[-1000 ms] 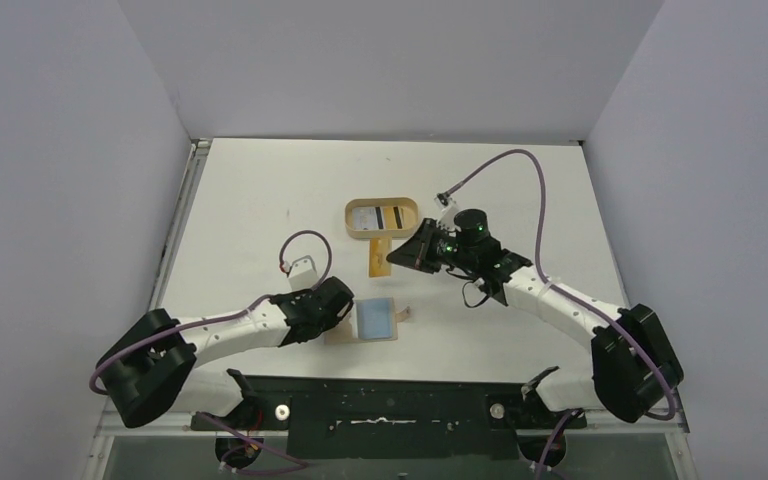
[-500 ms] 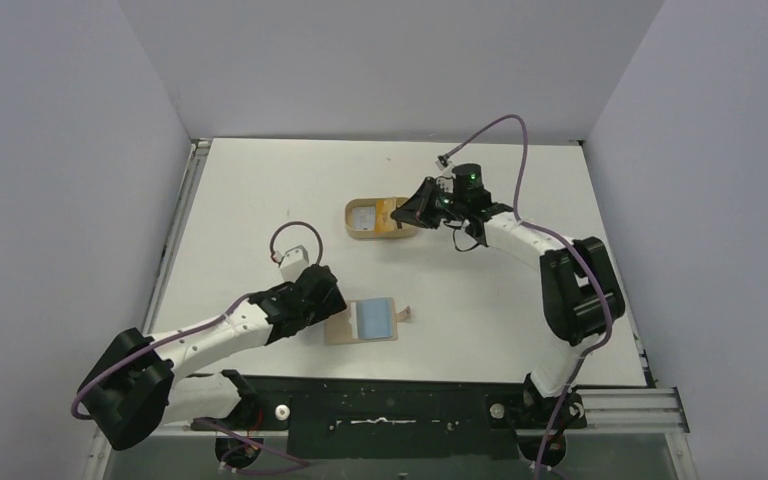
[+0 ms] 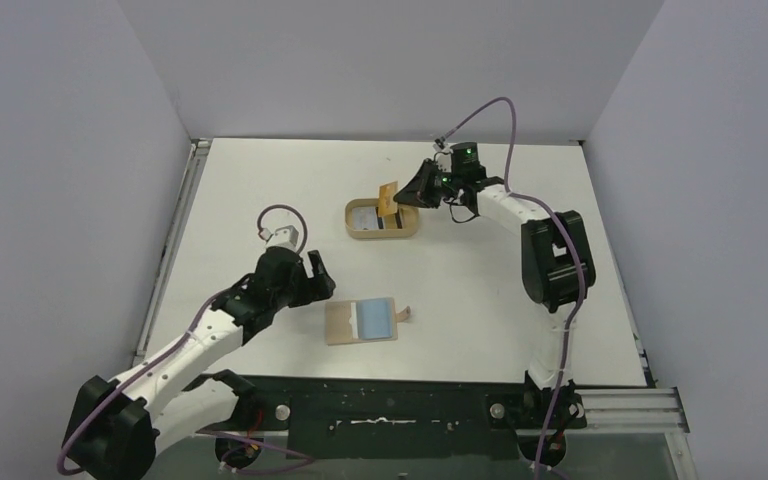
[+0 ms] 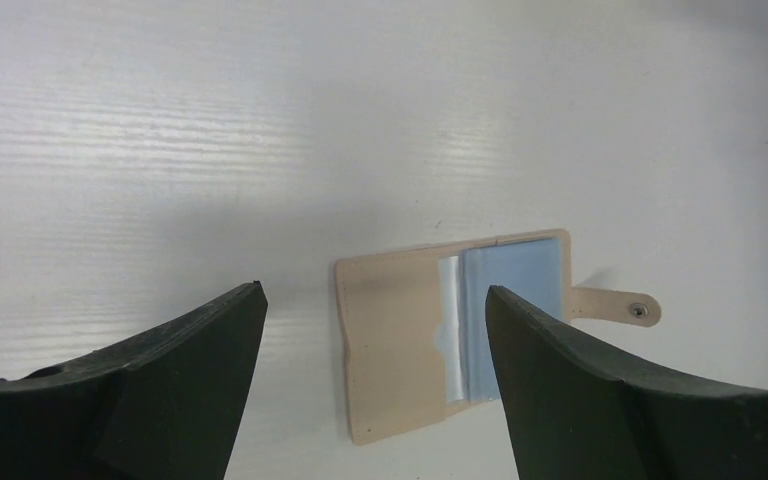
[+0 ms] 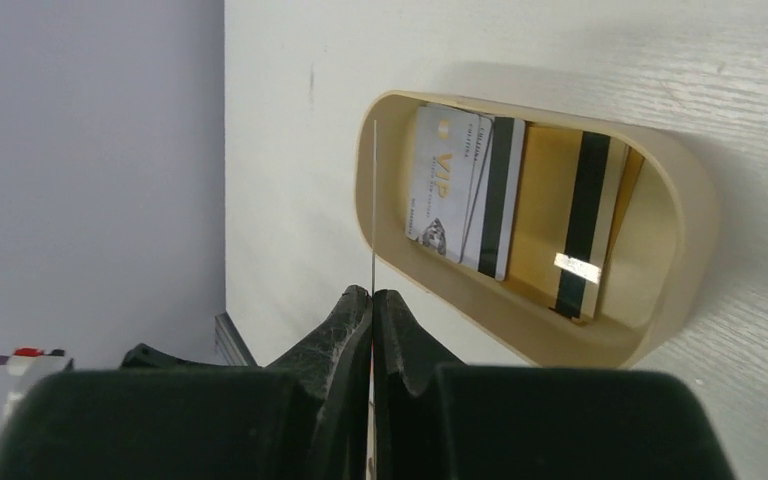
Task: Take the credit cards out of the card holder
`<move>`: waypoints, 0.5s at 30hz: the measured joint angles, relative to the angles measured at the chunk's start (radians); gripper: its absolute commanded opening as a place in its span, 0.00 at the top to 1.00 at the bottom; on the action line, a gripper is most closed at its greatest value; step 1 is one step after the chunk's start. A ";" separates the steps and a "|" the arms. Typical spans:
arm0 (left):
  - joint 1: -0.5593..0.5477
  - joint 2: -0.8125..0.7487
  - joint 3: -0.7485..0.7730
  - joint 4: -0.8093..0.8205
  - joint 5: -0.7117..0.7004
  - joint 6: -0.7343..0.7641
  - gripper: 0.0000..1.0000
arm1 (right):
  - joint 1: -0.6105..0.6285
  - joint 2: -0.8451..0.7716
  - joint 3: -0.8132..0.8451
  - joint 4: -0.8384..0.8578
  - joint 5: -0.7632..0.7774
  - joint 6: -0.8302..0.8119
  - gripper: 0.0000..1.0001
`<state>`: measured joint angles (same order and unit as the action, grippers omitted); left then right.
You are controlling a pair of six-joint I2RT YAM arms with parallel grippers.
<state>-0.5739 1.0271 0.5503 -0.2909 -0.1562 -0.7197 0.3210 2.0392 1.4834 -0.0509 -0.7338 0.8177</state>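
The tan card holder (image 3: 342,324) lies open and flat on the table, tab (image 3: 407,313) to the right. Its clear plastic sleeves look light blue. My left gripper (image 3: 312,280) hovers just left of it, open and holding nothing. In the left wrist view the card holder (image 4: 400,340), blue sleeves (image 4: 510,310) and tab (image 4: 615,305) lie beyond the left gripper (image 4: 375,292). My right gripper (image 3: 412,190) is shut on the yellow-orange credit card (image 3: 388,197), above the tray's right end. In the right wrist view that card (image 5: 373,200) shows edge-on in the right gripper (image 5: 372,295).
An oval tan tray (image 3: 360,233) with a raised rim stands past the table's middle. In the right wrist view the tray (image 5: 685,210) holds a white card (image 5: 445,185) and a gold card with a black stripe (image 5: 580,220). Grey walls enclose the table.
My left gripper opened and rose away from the card holder. My right arm carried the yellow-orange card from the table's middle to above the tray.
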 measured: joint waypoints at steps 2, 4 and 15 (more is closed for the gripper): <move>0.040 -0.047 0.000 0.008 0.040 0.059 0.21 | -0.004 0.015 0.009 -0.029 -0.007 -0.021 1.00; 0.071 -0.082 0.000 0.018 0.079 0.108 0.21 | -0.007 0.029 0.011 -0.057 -0.013 -0.041 1.00; 0.143 -0.176 -0.029 0.109 0.225 0.204 0.22 | -0.016 0.082 0.024 -0.130 -0.024 -0.119 1.00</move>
<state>-0.4305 0.8509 0.5213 -0.1814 0.0692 -0.5152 0.3050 2.1208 1.5074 -0.1810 -0.7578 0.6991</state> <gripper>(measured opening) 0.783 0.021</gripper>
